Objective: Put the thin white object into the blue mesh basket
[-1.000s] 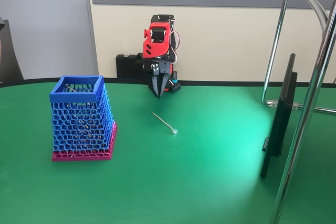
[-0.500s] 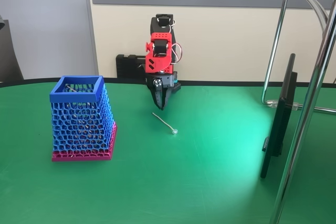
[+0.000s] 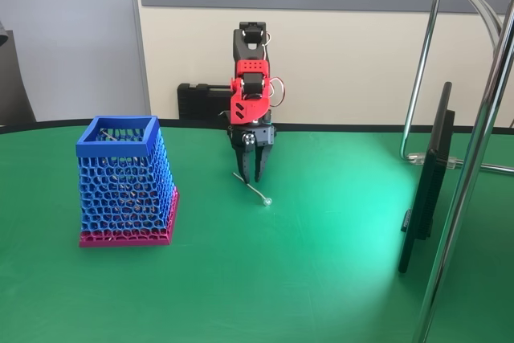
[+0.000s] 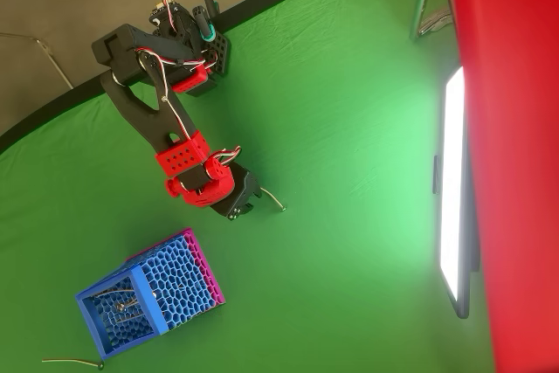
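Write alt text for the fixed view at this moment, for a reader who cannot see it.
A red and black robot arm reaches down with its open gripper poised over the upper end of the thin white object, which lies on the green table. The blue mesh basket stands apart at left; a monitor stands edge-on at right.

In the overhead view the gripper [image 4: 247, 201] covers the near end of the thin white object [image 4: 274, 199], so only its far tip shows beyond the arm, and the bead is too small to make out. From the fixed view it is unclear whether the fingertips [image 3: 242, 174] touch the stick or the green table [image 3: 321, 279]. Thin pale pieces inside the blue mesh basket [image 3: 125, 190] are too small to identify through the lattice. At the bottom edge of the overhead view, a thin wire-like thing [image 4: 74, 361] lies just beside the basket; what it is cannot be told.
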Motion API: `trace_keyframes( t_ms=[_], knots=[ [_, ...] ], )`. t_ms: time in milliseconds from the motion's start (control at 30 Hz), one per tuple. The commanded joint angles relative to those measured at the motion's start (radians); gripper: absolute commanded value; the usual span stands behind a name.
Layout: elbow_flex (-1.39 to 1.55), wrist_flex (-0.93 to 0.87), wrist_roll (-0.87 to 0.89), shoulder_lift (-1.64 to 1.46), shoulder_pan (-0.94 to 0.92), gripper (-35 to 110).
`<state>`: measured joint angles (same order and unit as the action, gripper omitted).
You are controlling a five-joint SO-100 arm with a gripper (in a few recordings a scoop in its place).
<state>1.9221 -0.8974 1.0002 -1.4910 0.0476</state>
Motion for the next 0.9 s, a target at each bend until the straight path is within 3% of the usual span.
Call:
trace_keyframes(
  t_ms=[0,867],
  knots=[
    [-0.008,0.02,0.011,0.011,0.018,16],
    [-0.078,0.143,0.021,0.15,0.064,18]
  ],
)
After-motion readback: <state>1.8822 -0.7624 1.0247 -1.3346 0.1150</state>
